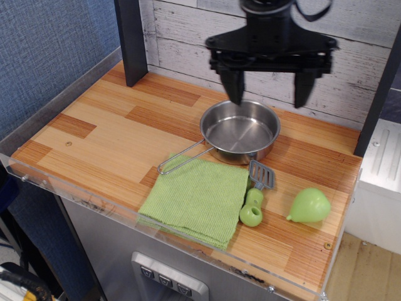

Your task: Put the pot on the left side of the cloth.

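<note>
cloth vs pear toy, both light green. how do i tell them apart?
The cloth is flat, square and textured; the pear toy is smooth, rounded and lies on its side. The cloth is much larger and sits under the pot's wire handle; the pear toy lies apart, near the right edge. Both are light green.
</note>
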Tool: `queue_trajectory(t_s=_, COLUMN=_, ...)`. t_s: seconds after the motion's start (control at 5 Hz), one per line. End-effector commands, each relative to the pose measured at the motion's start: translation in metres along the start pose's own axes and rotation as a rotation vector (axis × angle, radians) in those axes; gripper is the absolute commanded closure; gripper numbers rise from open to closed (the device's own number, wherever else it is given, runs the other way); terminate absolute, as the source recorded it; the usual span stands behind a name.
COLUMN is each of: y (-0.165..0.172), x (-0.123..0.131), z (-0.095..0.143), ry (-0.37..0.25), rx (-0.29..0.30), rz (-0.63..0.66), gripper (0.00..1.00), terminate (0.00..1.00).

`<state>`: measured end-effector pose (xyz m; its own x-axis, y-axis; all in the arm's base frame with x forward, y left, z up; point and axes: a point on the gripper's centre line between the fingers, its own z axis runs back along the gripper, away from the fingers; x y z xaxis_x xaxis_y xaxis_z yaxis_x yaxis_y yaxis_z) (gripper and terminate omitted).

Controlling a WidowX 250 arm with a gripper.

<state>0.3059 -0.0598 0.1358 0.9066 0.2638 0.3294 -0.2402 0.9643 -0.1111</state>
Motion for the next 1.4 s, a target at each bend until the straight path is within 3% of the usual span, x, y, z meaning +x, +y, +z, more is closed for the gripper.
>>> queue_trajectory(t_s=0.0, y=0.024, x=0.026, z=-0.008, ry=-0.036, rx=-0.007, rz=0.057, gripper=0.00, terminate=0.00)
queue_trajectory(t_s=0.2, y=0.038, x=0.033, z=-0.020, ry=-0.024, rx=0.014, rz=0.088, gripper=0.00, terminate=0.00)
queue_trajectory(t_s=0.4, y=0.049, x=0.034, z=-0.041, ry=-0.003, rx=-0.008, rz=0.151, gripper=0.00, terminate=0.00)
queue_trajectory(t_s=1.2, y=0.089, x=0.026, z=-0.087, ry=0.053, rx=0.077, rz=0.215, gripper=0.00, terminate=0.00)
